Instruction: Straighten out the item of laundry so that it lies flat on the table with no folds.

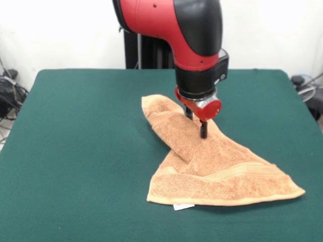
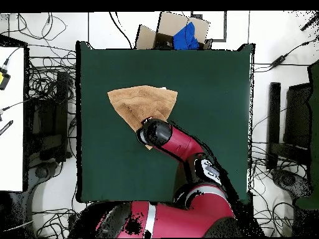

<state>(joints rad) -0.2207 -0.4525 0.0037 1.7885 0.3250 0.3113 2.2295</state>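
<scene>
The light orange-tan towel (image 1: 222,166) lies right of the middle of the dark green table (image 1: 75,151). It is folded into a rough triangle, with a thick fold running from its far corner toward the middle of the near edge. A stripe band runs along the near edge, and a small white tag (image 1: 183,206) sticks out below it. My gripper (image 1: 196,122) points straight down onto the far part of the towel. Its two fingers stand apart with their tips on the cloth. In the overhead view the towel (image 2: 140,103) lies on the table (image 2: 212,93), and the arm's wrist (image 2: 154,133) covers the gripper.
A cardboard box (image 2: 163,31) with something blue in it stands just beyond the table's edge opposite the robot. Cables and dark equipment (image 2: 47,118) lie around the table. A white surface (image 2: 11,118) stands at the overhead view's left.
</scene>
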